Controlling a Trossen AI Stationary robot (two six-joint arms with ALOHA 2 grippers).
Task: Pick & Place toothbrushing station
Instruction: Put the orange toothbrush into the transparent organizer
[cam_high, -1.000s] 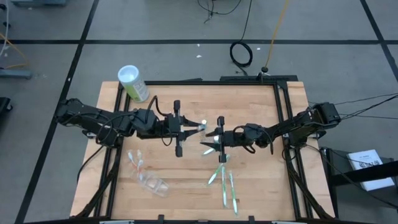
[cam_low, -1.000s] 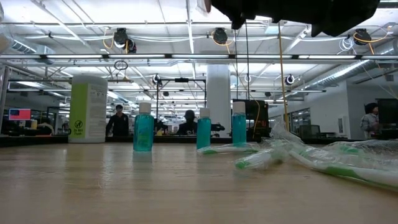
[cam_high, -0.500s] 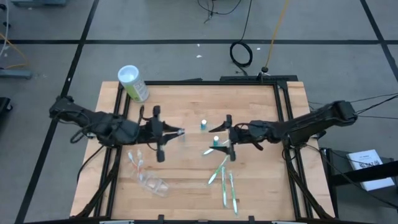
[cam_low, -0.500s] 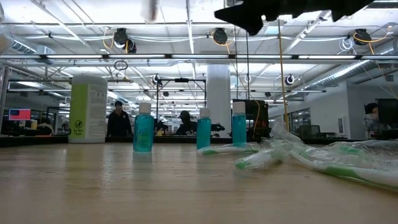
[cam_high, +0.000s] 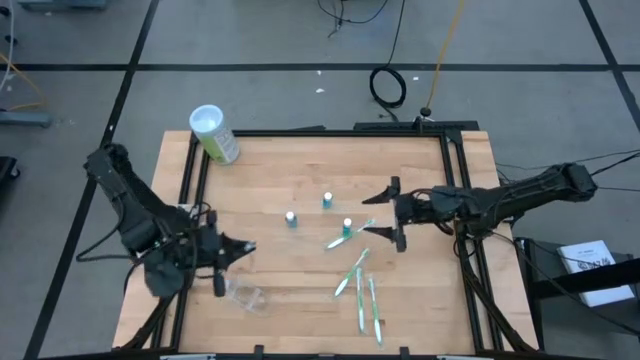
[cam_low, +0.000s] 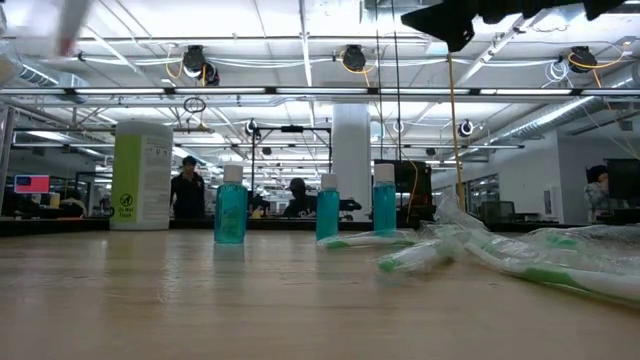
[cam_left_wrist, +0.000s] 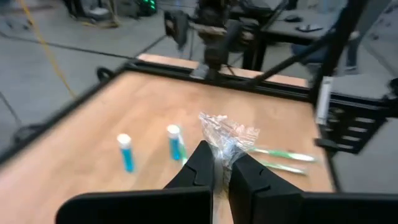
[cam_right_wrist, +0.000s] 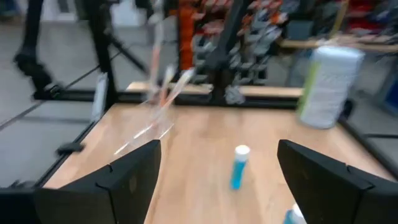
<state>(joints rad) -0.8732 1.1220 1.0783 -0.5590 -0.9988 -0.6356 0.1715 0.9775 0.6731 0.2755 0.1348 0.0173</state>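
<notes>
Near the worktop's (cam_high: 300, 160) front edge, right of the middle, green-accented toothbrushes (cam_high: 366, 296) lie in a loose fan. At the front left, the clear holder (cam_high: 243, 294) lies on the wood just beside the left gripper (cam_high: 236, 256). That gripper's fingers (cam_left_wrist: 205, 163) are clenched on a crinkled clear plastic wrap (cam_left_wrist: 227, 134); what is inside the wrap cannot be told. Mid-worktop, three white-capped blue bottles stand upright, well apart, with bare wood around them. The right gripper (cam_high: 392, 212) hovers toward the right edge, fingers spread and holding nothing. The green canister (cam_high: 214, 134) stands at the far left corner.
</notes>
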